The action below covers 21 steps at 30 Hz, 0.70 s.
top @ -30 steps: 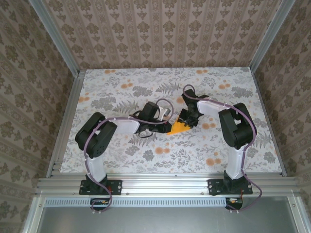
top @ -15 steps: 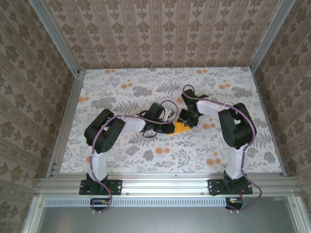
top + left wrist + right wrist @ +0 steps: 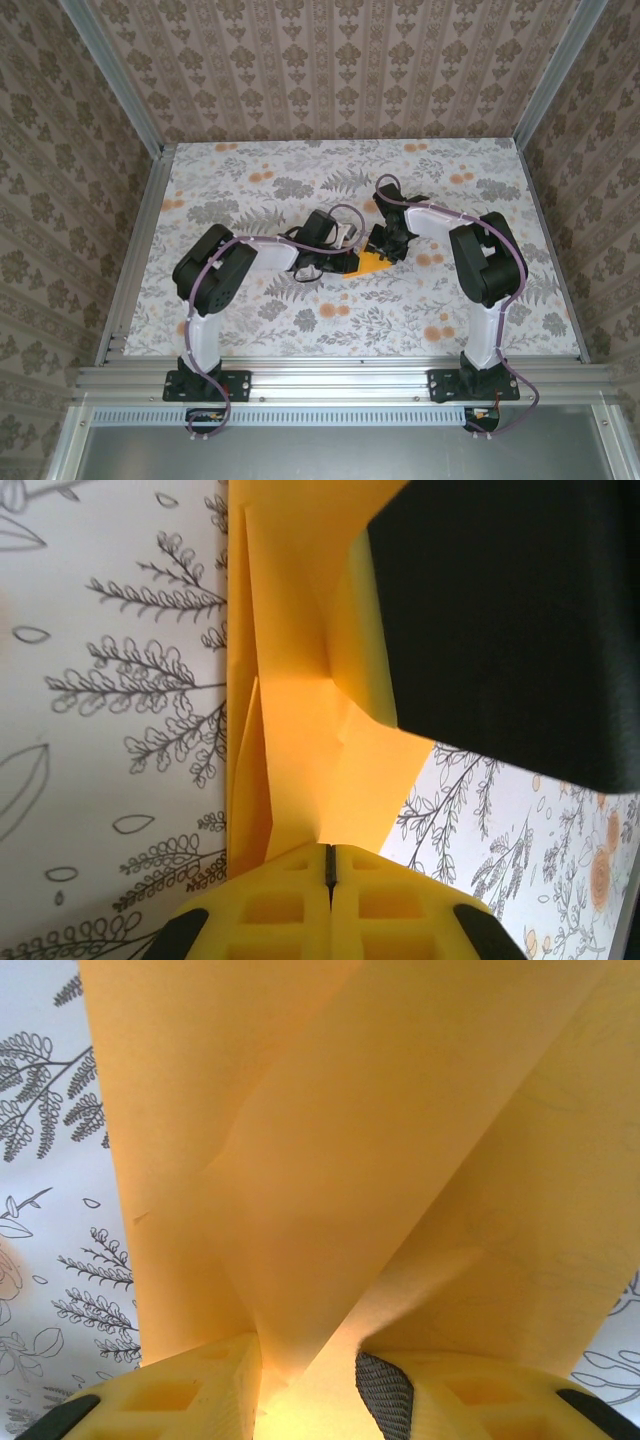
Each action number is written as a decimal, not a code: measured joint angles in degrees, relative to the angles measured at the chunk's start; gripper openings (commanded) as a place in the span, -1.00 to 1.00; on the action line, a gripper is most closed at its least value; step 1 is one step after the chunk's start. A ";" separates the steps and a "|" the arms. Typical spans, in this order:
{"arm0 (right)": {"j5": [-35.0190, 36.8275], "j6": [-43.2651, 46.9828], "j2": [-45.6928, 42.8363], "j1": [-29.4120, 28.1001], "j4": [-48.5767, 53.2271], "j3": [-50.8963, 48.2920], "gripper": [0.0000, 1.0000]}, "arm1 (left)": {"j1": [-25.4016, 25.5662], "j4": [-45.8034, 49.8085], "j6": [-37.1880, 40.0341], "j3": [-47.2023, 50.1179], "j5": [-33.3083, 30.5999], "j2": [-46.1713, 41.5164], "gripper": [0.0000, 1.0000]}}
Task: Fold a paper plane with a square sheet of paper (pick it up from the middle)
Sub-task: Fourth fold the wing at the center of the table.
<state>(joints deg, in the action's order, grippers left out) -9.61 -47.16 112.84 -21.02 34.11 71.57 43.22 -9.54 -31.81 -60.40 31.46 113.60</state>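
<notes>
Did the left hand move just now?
Yes. The left hand slid right, farther from the table's left rail, over more of the paper.

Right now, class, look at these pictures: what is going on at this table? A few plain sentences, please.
Two robot arms meet at the middle of the table over the square sheet of paper, which is orange-yellow and already creased into folds. The right gripper has the paper between its fingers. The left gripper is shut, with its tips at an edge of the paper. Whether it pinches the sheet cannot be told. There is no finished plane shape yet.
</notes>
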 measured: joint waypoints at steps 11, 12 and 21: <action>0.00 0.00 -0.02 0.00 -0.07 -0.09 -0.19 | 0.22 1.75 0.11 -1.81 -2.38 0.26 -0.97; 0.00 0.00 -0.02 0.00 -0.09 -0.09 -0.19 | 0.31 2.38 0.33 -2.03 -2.86 0.37 -0.98; -0.42 0.11 -2.27 -0.11 -2.38 -1.66 -0.10 | 0.85 6.47 2.27 -3.56 -5.14 0.70 -1.00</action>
<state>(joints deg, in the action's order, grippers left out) -10.02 -47.05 110.56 -21.12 31.73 69.91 44.07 -3.07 -29.54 -63.96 26.33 114.30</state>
